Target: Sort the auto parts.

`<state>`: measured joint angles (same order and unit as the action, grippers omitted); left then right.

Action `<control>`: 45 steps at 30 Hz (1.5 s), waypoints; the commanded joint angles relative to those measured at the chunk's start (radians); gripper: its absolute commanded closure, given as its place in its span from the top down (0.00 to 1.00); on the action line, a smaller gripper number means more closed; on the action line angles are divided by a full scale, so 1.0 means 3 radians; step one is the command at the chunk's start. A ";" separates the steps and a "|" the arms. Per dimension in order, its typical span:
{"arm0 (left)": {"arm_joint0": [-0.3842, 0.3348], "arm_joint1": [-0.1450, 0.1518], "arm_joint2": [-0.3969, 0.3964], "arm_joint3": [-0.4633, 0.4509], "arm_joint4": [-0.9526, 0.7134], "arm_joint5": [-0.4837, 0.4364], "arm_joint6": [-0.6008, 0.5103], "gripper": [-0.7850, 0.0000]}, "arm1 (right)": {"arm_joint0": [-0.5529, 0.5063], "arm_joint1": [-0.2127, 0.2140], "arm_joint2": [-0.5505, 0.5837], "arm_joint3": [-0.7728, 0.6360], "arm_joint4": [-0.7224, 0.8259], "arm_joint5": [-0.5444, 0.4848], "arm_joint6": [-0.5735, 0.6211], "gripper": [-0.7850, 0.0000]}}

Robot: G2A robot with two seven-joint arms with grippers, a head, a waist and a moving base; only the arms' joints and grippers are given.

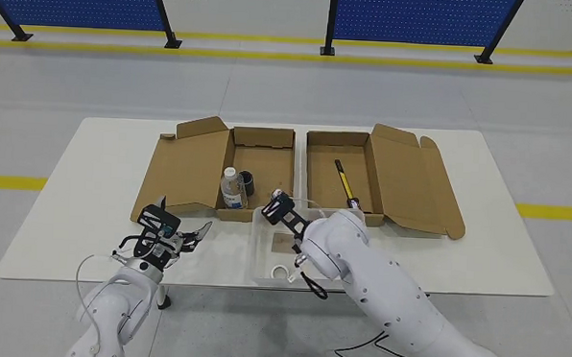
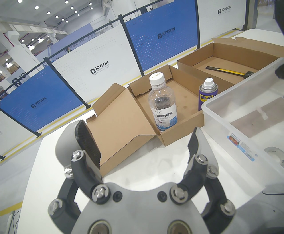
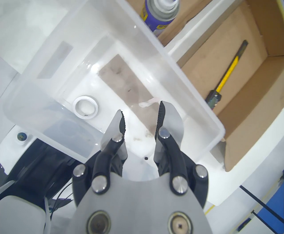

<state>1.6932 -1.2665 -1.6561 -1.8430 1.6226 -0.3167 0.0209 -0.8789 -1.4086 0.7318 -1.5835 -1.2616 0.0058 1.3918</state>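
Note:
A clear plastic bin (image 3: 190,104) stands on the white table in front of two open cardboard boxes. In it lie a white ring (image 3: 85,107) and a small white piece (image 3: 147,103). My right gripper (image 3: 141,108) hangs open above the bin's inside with nothing between its fingers; in the top view the right gripper (image 1: 282,222) is over the bin (image 1: 256,244). The left box (image 2: 177,130) holds a clear bottle (image 2: 162,106) and a blue spray can (image 2: 207,94). The right box (image 1: 336,171) holds a yellow-handled tool (image 1: 344,182). My left gripper (image 2: 138,130) is open and empty, near the table's front left (image 1: 173,241).
Both boxes have their lids folded flat outward, the left lid (image 1: 183,169) and the right lid (image 1: 416,179). A brownish patch (image 3: 126,82) marks the bin's floor. Bare table lies to the far left and far right. Blue and white barrier panels (image 1: 418,16) stand behind the table.

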 commanded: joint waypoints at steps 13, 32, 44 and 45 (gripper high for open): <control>0.0000 0.0000 0.0000 0.0000 0.0000 0.0000 0.0000 1.00 | -0.0026 -0.0092 -0.0104 0.0449 0.0398 -0.0173 -0.0152 0.38; 0.0000 0.0000 0.0000 0.0000 0.0000 0.0000 0.0000 1.00 | 0.0125 -0.0223 -0.0253 0.0966 0.0717 -0.0385 -0.0336 0.36; 0.0000 0.0000 0.0000 0.0000 0.0000 0.0000 0.0000 1.00 | 0.0164 -0.0290 -0.0359 0.1132 0.0723 -0.0391 -0.0379 0.32; 0.0000 0.0000 0.0000 0.0000 0.0000 0.0000 0.0000 1.00 | 0.0170 -0.0295 -0.0367 0.1146 0.0718 -0.0390 -0.0382 0.31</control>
<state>1.6932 -1.2665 -1.6561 -1.8430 1.6226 -0.3167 0.0209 -0.8297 -1.4954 0.6241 -1.2442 -1.0452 -0.1117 1.2781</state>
